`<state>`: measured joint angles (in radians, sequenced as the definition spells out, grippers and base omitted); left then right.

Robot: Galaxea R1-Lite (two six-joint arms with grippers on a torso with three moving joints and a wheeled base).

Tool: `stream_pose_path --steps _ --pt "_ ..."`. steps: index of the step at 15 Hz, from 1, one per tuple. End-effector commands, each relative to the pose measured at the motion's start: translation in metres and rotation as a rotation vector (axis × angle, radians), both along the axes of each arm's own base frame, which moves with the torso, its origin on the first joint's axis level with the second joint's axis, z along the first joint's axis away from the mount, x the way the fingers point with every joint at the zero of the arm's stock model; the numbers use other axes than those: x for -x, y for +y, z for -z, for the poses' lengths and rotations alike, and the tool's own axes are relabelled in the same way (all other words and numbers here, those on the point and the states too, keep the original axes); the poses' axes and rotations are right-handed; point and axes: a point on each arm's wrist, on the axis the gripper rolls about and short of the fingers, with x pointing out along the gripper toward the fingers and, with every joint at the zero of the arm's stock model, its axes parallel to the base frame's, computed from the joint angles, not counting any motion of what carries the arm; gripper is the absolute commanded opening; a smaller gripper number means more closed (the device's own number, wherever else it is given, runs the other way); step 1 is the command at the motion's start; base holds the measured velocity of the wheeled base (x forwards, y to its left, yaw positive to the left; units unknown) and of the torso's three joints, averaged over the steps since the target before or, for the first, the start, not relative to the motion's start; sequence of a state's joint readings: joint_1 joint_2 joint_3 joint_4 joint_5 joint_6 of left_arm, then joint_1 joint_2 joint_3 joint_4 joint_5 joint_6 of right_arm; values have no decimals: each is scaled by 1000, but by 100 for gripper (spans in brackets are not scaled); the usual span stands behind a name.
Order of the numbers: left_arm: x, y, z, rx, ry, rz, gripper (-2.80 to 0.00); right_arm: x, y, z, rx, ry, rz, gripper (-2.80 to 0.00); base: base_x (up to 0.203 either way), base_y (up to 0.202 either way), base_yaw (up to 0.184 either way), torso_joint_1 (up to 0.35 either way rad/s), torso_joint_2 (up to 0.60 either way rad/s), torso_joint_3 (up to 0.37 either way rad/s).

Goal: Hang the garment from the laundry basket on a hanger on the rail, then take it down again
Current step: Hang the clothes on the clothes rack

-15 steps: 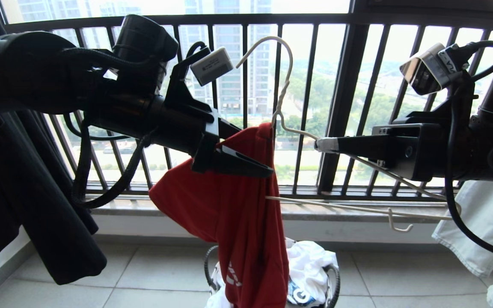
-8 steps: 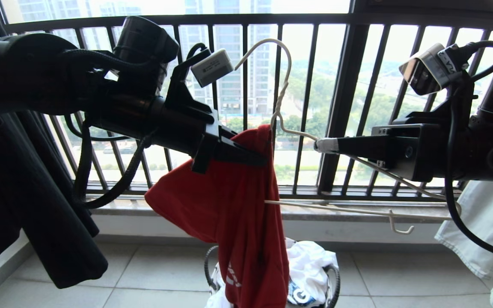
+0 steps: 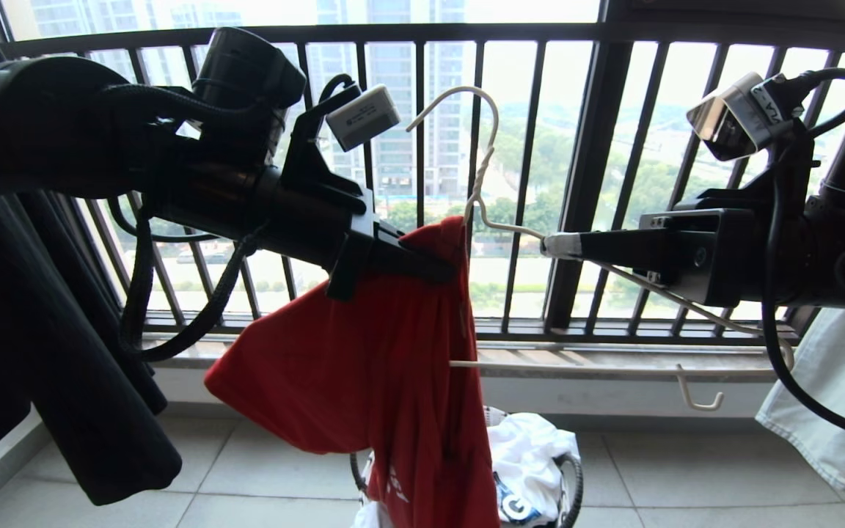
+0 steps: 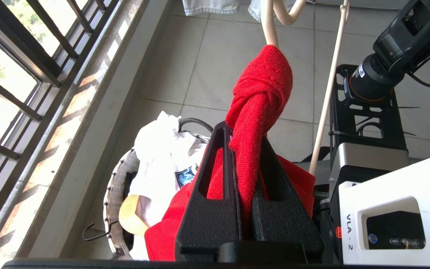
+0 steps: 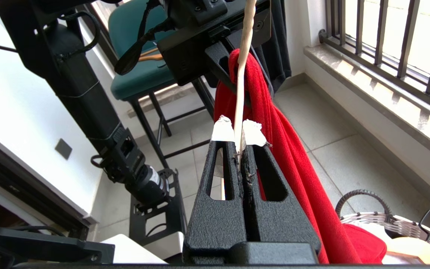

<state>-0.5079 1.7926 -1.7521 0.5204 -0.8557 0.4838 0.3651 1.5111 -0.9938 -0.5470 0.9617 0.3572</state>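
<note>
Garment (image 3: 393, 367) red, draped over one shoulder of the hanger (image 3: 488, 183), left gripper (image 3: 437, 268) clenched on its bunched top just beside the hanger's neck, right gripper (image 3: 551, 246) clamped on the hanger's other shoulder wire, laundry basket (image 3: 573, 484) below the hanger.

Head faces railing (image 3: 422, 33); wrists close, only left holds garment (image 4: 259, 97).

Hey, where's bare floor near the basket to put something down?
Bare tiles lie left of the basket, toward the black clothes, and right of it, before the pale cloth. Directly above the basket is crowded: the red shirt hangs there.
</note>
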Motion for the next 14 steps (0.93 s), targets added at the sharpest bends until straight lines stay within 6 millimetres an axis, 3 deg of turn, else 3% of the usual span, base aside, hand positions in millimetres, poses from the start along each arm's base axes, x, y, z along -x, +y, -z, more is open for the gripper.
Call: stream_pose_path --steps 1,2,8,14 --pt "1 1 -2 4 -5 5 -280 0 0 0 -1 -2 -5 -280 0 0 0 0 0 0" --pt "1 1 -2 4 -5 5 -280 0 0 0 -1 -2 -3 0 0 0 0 0 0 0" --pt "6 4 -7 5 -2 -14 -280 -2 -2 -1 -1 -11 12 0 0 0 0 0 0 0" --pt "20 14 -24 0 -11 -134 -280 -12 -46 -31 -54 -40 184 0 0 0 0 0 0 0"
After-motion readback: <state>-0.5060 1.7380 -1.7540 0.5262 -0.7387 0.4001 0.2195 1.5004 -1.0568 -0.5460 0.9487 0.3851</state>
